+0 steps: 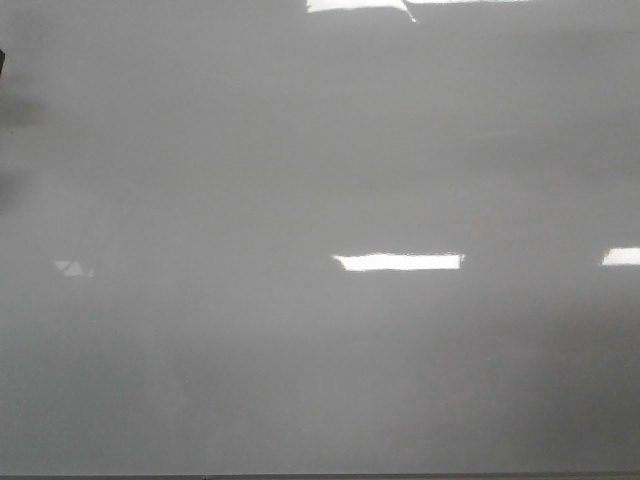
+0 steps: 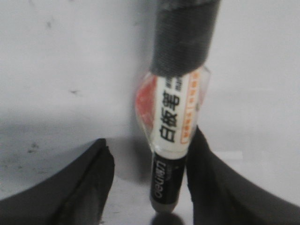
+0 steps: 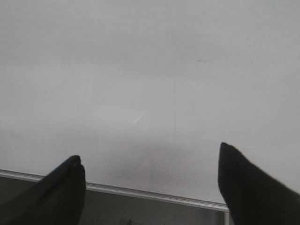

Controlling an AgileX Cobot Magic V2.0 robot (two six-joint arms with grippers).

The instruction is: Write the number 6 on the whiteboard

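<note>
The whiteboard [image 1: 320, 150] fills the front view, glossy grey with bright light reflections, and no number 6 shows on it. Neither gripper appears in the front view. In the left wrist view a whiteboard marker [image 2: 171, 122], white-labelled with a black end and a dark wrapped far part, stands between the fingers of my left gripper [image 2: 151, 136]. It rests against one finger [image 2: 211, 178], with a clear gap to the other finger [image 2: 89, 183]. My right gripper [image 3: 150, 151] hangs open and empty over the whiteboard [image 3: 150, 70].
The board's thin pale frame [image 3: 140, 192] runs just under my right gripper, with a darker surface [image 3: 140, 208] beyond it. A dark blurred shape [image 1: 4, 62] sits at the far left edge of the front view. Small smudges [image 2: 33, 147] mark the board.
</note>
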